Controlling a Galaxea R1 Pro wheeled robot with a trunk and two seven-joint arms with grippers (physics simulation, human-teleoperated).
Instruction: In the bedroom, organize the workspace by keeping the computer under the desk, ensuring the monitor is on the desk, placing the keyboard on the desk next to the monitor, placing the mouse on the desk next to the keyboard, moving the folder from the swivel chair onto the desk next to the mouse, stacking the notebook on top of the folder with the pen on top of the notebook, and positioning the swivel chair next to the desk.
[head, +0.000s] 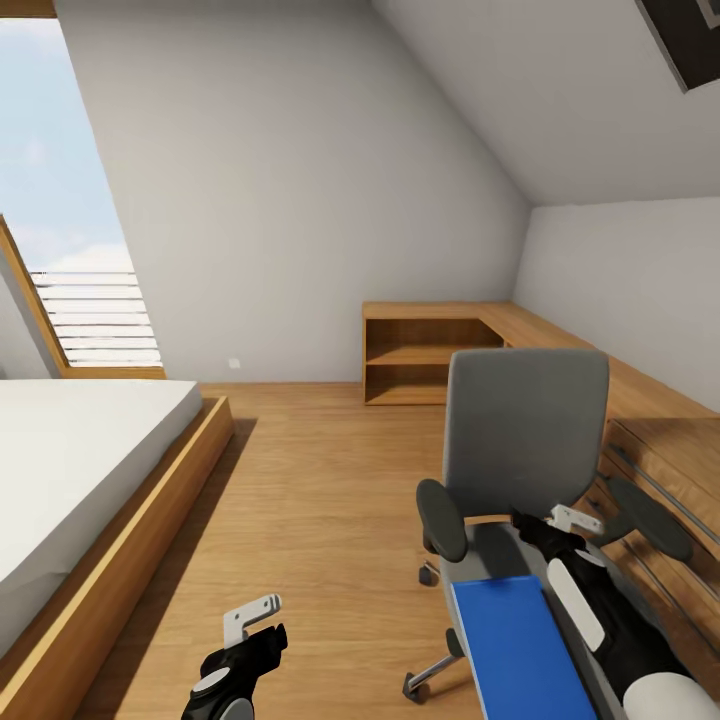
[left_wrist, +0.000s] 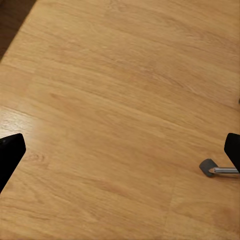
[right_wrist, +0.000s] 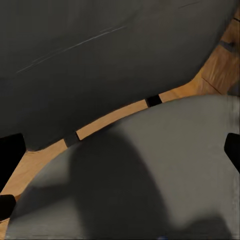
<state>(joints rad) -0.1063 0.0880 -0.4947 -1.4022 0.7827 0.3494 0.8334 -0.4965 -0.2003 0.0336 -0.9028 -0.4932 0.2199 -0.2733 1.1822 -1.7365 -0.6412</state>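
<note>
The swivel chair stands at the right, its grey back upright and its black armrests out to both sides. On its seat lies the bright-blue folder, flat. My right gripper hovers open over the back of the seat, just beyond the folder's far edge. In the right wrist view it faces the gap between the chair's seat and its back, with nothing between the fingers. My left gripper hangs open above the wooden floor, left of the chair. One chair caster shows near its fingertip.
A bed with a white mattress on a low wooden frame takes up the left side. A low light-wood cabinet runs along the far wall and down the right wall, close beside the chair. A window is at the upper left. Bare wooden floor lies between bed and chair.
</note>
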